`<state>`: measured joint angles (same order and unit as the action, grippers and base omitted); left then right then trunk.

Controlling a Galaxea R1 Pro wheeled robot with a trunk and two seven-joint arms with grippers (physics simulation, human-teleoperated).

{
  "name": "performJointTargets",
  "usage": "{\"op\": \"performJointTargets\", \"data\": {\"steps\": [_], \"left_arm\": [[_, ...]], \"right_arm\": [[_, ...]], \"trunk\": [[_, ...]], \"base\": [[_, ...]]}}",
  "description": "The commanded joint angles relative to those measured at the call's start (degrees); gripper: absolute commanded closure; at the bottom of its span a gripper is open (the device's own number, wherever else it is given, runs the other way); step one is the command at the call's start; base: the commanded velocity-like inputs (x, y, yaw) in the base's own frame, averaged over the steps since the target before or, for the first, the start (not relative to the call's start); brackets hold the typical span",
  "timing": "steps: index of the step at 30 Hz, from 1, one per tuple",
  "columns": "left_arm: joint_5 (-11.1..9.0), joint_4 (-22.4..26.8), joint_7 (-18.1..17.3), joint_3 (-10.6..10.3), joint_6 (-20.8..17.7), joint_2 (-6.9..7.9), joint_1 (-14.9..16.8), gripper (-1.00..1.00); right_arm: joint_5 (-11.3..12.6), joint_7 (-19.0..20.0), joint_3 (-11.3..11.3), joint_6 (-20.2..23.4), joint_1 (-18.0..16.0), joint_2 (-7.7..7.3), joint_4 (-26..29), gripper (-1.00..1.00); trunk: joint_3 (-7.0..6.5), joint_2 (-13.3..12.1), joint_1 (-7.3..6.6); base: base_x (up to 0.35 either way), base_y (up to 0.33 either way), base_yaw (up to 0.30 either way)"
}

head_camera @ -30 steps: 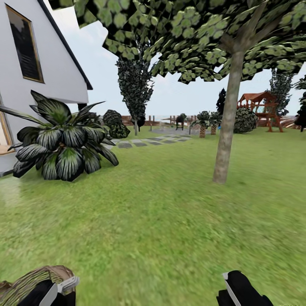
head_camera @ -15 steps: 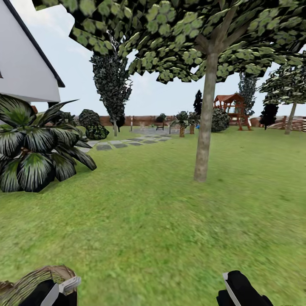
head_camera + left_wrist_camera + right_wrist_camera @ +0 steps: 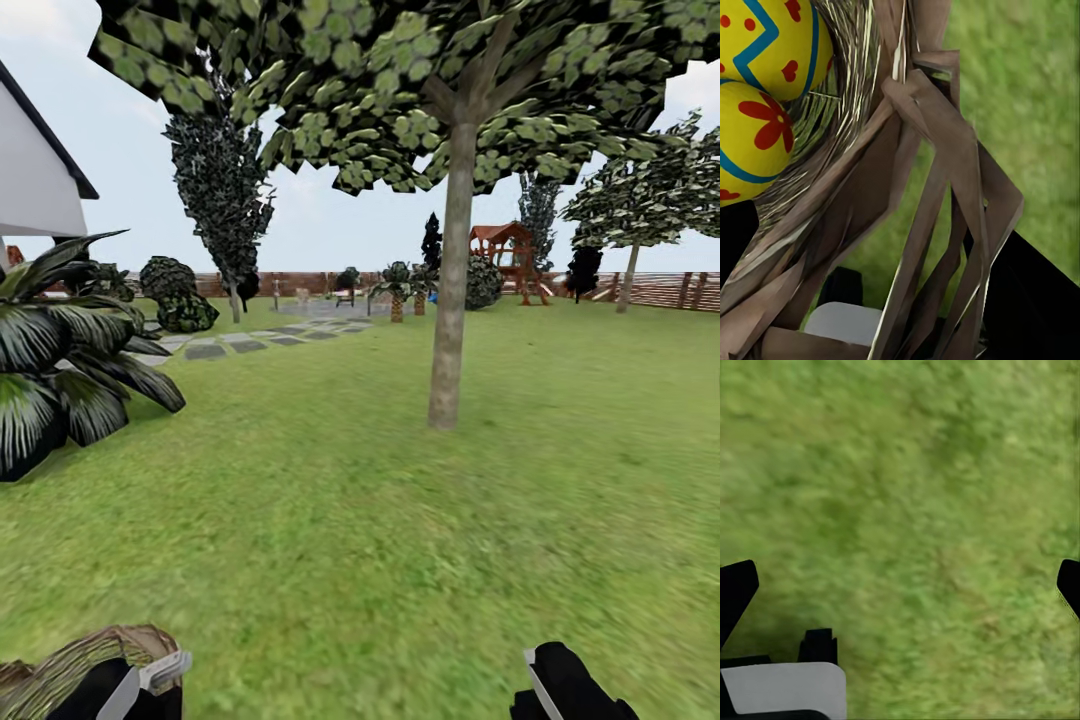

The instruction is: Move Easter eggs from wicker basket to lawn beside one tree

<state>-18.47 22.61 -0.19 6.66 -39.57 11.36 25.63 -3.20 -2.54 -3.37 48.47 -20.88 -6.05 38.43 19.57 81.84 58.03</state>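
The wicker basket (image 3: 70, 655) hangs at the lower left corner of the head view, with my left gripper (image 3: 140, 680) shut on its rim. The left wrist view looks into the basket (image 3: 930, 172), where two yellow Easter eggs (image 3: 772, 37) (image 3: 754, 142) with red and blue markings lie inside; a third is hidden. My right gripper (image 3: 560, 685) is at the lower right. In its wrist view the right gripper (image 3: 900, 585) is open over bare lawn (image 3: 915, 472). A tree (image 3: 447, 300) with a grey-brown trunk stands ahead on the lawn (image 3: 350, 520).
A spiky palm plant (image 3: 50, 370) and the white house (image 3: 35, 190) are at the left. Stone slabs (image 3: 250, 343), a dark conifer (image 3: 220, 200) and a wooden playset (image 3: 505, 250) lie farther back. A slat fence (image 3: 670, 290) and a second tree (image 3: 630, 270) are at the right.
The whole view has swung to the right: house and palm slid left and the tree now stands near the middle. Both grippers and the basket keep their places in the picture.
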Motion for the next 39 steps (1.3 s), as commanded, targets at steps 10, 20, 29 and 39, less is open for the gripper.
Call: {"op": "performJointTargets", "data": {"steps": [10, 20, 29, 39], "left_arm": [[0.3, 0.1, 0.0, 0.3, -0.4, 0.06, 0.0, 1.0], [0.3, 0.2, 0.0, 0.3, -0.4, 0.06, 0.0, 1.0], [0.3, 0.1, 0.0, 0.3, -0.4, 0.01, 0.0, 1.0], [0.3, 0.1, 0.0, 0.3, -0.4, -0.03, 0.0, 1.0]], "right_arm": [[-0.1, 0.0, -0.4, -0.5, 0.0, -0.14, 0.1, -1.0], [-0.1, 0.0, -0.4, -0.7, 0.0, -0.02, 0.1, -1.0], [-0.2, 0.0, -0.4, -0.7, 0.0, -0.1, 0.1, -1.0], [-0.1, 0.0, -0.4, -0.7, 0.0, -0.02, 0.0, -1.0]], "trunk": [[0.07, 0.0, 0.04], [0.07, 0.0, 0.04], [0.07, 0.0, 0.04], [0.16, 0.0, 0.04]], "base": [[0.34, 0.0, -0.11], [0.34, 0.0, -0.229], [0.34, 0.0, -0.224], [0.34, 0.0, -0.131]]}}
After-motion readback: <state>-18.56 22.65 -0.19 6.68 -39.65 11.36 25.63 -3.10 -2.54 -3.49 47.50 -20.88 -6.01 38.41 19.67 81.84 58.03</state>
